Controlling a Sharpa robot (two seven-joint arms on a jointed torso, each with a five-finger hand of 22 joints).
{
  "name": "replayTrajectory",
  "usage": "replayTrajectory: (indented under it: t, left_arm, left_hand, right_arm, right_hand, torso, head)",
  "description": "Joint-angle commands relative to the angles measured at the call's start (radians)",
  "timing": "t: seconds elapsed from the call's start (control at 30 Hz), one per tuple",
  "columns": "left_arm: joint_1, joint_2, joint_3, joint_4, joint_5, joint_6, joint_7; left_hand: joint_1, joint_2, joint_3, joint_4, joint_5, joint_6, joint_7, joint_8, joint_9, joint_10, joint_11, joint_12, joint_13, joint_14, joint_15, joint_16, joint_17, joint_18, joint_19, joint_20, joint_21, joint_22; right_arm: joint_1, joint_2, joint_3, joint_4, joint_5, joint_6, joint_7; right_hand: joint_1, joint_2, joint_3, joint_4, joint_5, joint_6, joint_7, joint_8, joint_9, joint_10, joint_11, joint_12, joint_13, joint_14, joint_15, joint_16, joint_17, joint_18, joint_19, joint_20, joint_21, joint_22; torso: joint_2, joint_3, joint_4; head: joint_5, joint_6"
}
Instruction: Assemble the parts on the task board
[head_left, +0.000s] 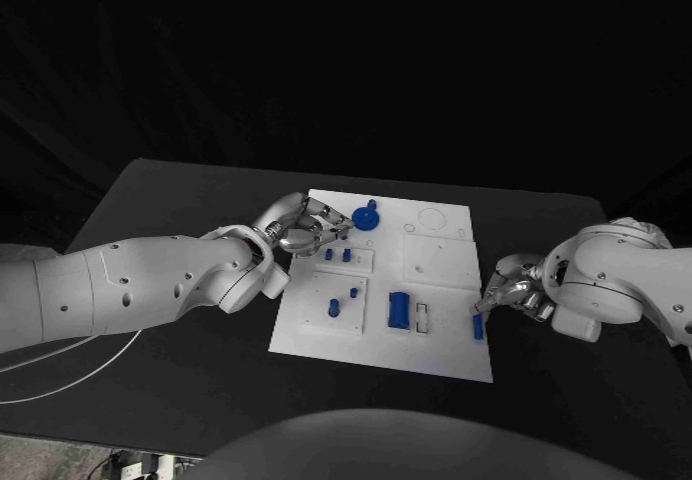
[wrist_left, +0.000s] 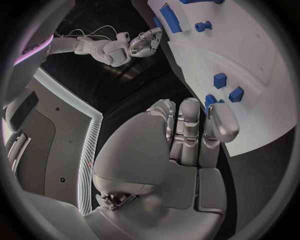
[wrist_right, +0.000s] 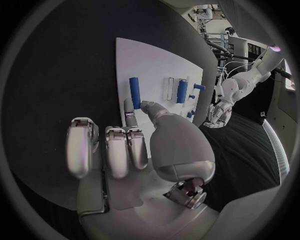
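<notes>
The white task board (head_left: 440, 255) lies mid-table. My left hand (head_left: 306, 230) hovers over its far left corner, fingers curled. Beside that hand stands a round blue knob (head_left: 366, 216), with two small blue pieces (head_left: 339, 255) below it. Further down are two blue pegs (head_left: 336, 307) and a blue block (head_left: 400, 310). My right hand (head_left: 516, 290) is at the board's right edge. Its thumb and one finger (wrist_right: 128, 107) hold the near end of a blue bar (wrist_right: 134, 90).
A pale slot piece (head_left: 424, 318) sits beside the blue block. Round recesses (head_left: 430, 220) mark the board's far right corner. A white cable (head_left: 72, 365) trails off the table's left side. The black table (head_left: 173, 330) surrounds the board.
</notes>
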Motion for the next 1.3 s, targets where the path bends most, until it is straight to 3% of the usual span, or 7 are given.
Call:
replayTrajectory:
  t: [0.03, 0.17, 0.4, 0.53, 0.83, 1.07, 1.3]
  left_arm:
    - [0.001, 0.002, 0.001, 0.001, 0.006, 0.006, -0.001]
    - [0.001, 0.002, 0.001, 0.001, 0.006, 0.006, -0.002]
    - [0.001, 0.003, 0.001, 0.000, 0.006, 0.005, -0.004]
    - [0.001, 0.005, 0.001, -0.001, 0.006, 0.006, -0.005]
    - [0.001, 0.007, 0.001, -0.001, 0.006, 0.008, -0.009]
    - [0.001, 0.006, 0.001, 0.000, 0.006, 0.007, -0.012]
    - [0.001, 0.006, 0.001, 0.000, 0.006, 0.008, -0.013]
  left_hand:
    - [-0.008, -0.002, 0.002, 0.002, 0.002, 0.006, -0.001, 0.003, 0.001, 0.005, 0.000, 0.001, 0.000, 0.000, 0.006, 0.003, 0.001, 0.007, -0.001, 0.004, 0.000, 0.140]
    - [-0.008, -0.002, 0.002, 0.002, 0.002, 0.006, -0.001, 0.003, 0.001, 0.005, 0.000, 0.001, 0.000, 0.000, 0.006, 0.003, 0.001, 0.007, -0.001, 0.004, 0.000, 0.140]
    - [-0.008, -0.002, 0.002, 0.002, 0.003, 0.006, -0.001, 0.003, 0.001, 0.005, 0.000, 0.001, 0.000, 0.000, 0.006, 0.002, -0.002, 0.007, -0.001, 0.004, -0.002, 0.140]
    - [-0.008, -0.002, 0.002, 0.002, 0.003, 0.006, -0.001, 0.003, 0.001, 0.005, 0.000, 0.001, 0.000, 0.000, 0.006, 0.002, -0.002, 0.007, -0.001, 0.004, -0.002, 0.140]
    - [-0.008, -0.002, 0.003, 0.001, 0.003, 0.006, -0.001, 0.003, 0.001, 0.004, 0.000, 0.001, 0.000, 0.000, 0.006, 0.002, -0.002, 0.007, -0.001, 0.004, -0.001, 0.140]
    - [-0.008, -0.002, 0.003, 0.001, 0.003, 0.006, -0.001, 0.003, 0.001, 0.004, 0.000, 0.001, 0.000, 0.000, 0.006, 0.002, -0.002, 0.007, -0.001, 0.004, -0.001, 0.140]
    - [-0.008, -0.002, 0.003, 0.001, 0.003, 0.006, -0.001, 0.003, 0.001, 0.004, 0.000, 0.001, 0.000, 0.000, 0.006, 0.002, -0.002, 0.007, -0.001, 0.004, -0.001, 0.140]
  right_arm:
    - [0.010, -0.002, 0.000, 0.012, 0.043, 0.015, -0.009]
    - [0.019, 0.001, 0.000, 0.020, 0.073, 0.015, -0.009]
    - [0.024, 0.021, 0.000, 0.021, 0.111, 0.015, -0.009]
    - [0.024, 0.045, 0.000, 0.002, 0.142, 0.014, -0.009]
    - [0.007, 0.113, 0.000, -0.059, 0.194, 0.003, -0.008]
    - [0.001, 0.143, 0.000, -0.078, 0.209, 0.004, -0.008]
    - [-0.004, 0.163, 0.000, -0.092, 0.225, 0.005, -0.008]
  right_hand:
    - [-0.008, 0.003, 0.058, -0.053, 0.004, -0.001, -0.006, 0.003, 0.002, 0.105, -0.009, 0.004, 0.263, 0.095, -0.008, -0.004, 0.234, 0.009, 0.000, -0.006, -0.003, 0.185]
    - [-0.011, 0.003, 0.058, -0.053, 0.005, -0.001, -0.005, 0.002, 0.003, 0.105, -0.009, 0.004, 0.263, 0.094, -0.008, -0.007, 0.231, 0.010, -0.002, -0.006, -0.007, 0.184]
    - [-0.017, 0.003, 0.059, -0.051, 0.006, -0.002, -0.005, 0.001, 0.004, 0.105, -0.009, 0.004, 0.263, 0.094, -0.007, -0.009, 0.230, 0.010, -0.003, -0.006, -0.011, 0.183]
    - [-0.021, 0.004, 0.059, -0.049, 0.005, -0.003, -0.005, 0.001, 0.005, 0.105, -0.008, 0.004, 0.263, 0.093, -0.007, -0.010, 0.228, 0.011, -0.005, -0.006, -0.015, 0.181]
    - [-0.034, 0.010, 0.064, -0.043, 0.011, -0.006, -0.004, -0.002, 0.008, 0.105, -0.007, 0.004, 0.263, 0.092, -0.006, -0.014, 0.225, 0.015, -0.012, -0.005, -0.033, 0.176]
    - [-0.038, 0.011, 0.066, -0.041, 0.012, -0.007, -0.003, -0.003, 0.009, 0.105, -0.007, 0.004, 0.263, 0.092, -0.006, -0.016, 0.223, 0.016, -0.014, -0.005, -0.038, 0.175]
    - [-0.039, 0.012, 0.066, -0.040, 0.011, -0.007, -0.003, -0.003, 0.010, 0.105, -0.007, 0.004, 0.263, 0.091, -0.006, -0.018, 0.221, 0.016, -0.015, -0.005, -0.040, 0.174]
  torso:
    - [0.001, -0.0002, 0.0014]
    - [0.001, 0.0013, 0.0008]
    - [0.000, 0.0008, 0.0033]
    - [0.000, -0.0002, 0.0014]
    - [0.001, 0.0013, 0.0018]
    - [0.000, 0.0023, 0.0044]
    - [0.002, 0.0004, -0.0002]
  head:
    - [-0.003, 0.000]
    - [-0.001, 0.000]
    - [-0.003, 0.000]
    - [0.000, 0.000]
    - [0.001, 0.000]
    - [0.001, 0.000]
    - [0.003, 0.000]
